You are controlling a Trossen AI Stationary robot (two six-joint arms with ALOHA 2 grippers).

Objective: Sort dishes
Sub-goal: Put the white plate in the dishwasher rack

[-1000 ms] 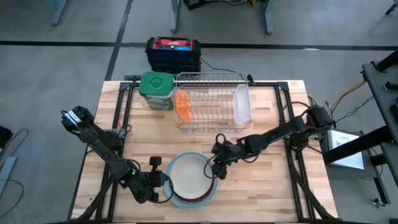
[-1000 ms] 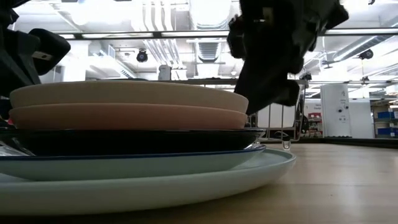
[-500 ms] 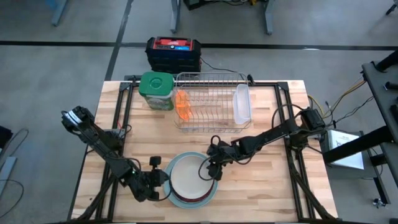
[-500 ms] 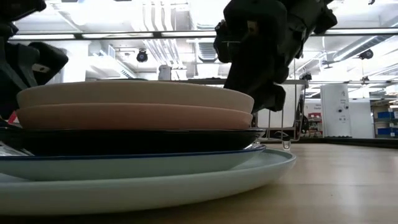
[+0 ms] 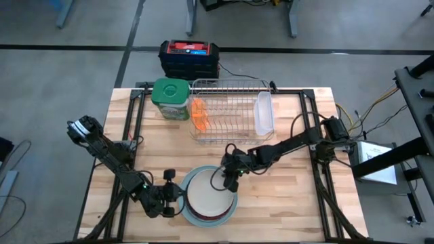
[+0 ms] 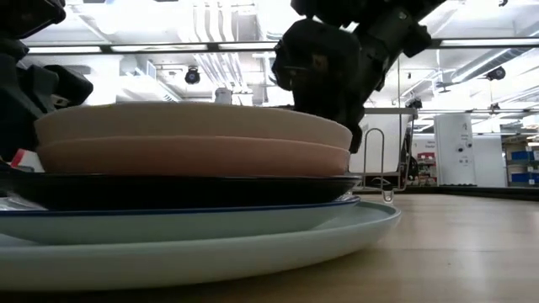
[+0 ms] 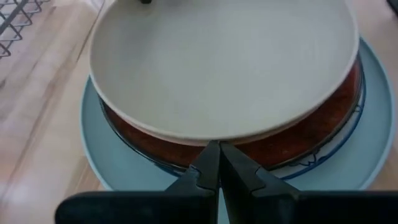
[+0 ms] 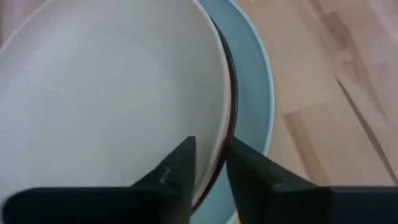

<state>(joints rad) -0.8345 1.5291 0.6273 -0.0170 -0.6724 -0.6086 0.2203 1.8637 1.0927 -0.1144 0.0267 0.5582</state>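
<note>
A stack of round plates (image 5: 209, 198) stands near the table's front edge: a pale grey plate (image 6: 194, 126) on top, a pink one (image 6: 194, 157) under it, then a dark one (image 6: 185, 189), all on a larger light blue plate (image 6: 253, 248). An orange plate (image 5: 198, 114) stands on edge in the wire rack. My left gripper (image 5: 178, 195) is shut at the stack's left side. My right gripper (image 5: 227, 177) is open at the stack's right rim, one finger (image 8: 180, 165) over the top plate's inside and one (image 8: 249, 168) outside its rim; I cannot tell whether they touch it. My left gripper meets the stack's left side with its shut fingertips (image 7: 211, 155), right under the top plate's rim, at the reddish plate's edge (image 7: 186, 149). The fingers come slanting down from the table's left. The stack rests on the table.
The wire dish rack (image 5: 230, 129) stands at the far middle with a clear tub (image 5: 263, 114) in its right end. A green-lidded jar (image 5: 169, 98) stands to its left. A black box (image 5: 188, 57) sits beyond the far edge. Bare wood lies right of the stack.
My right gripper has gone toward the table's left, still at the top plate's right rim. The top two plates have slid a little toward the table's right on the stack, while the plates under them have stayed.
</note>
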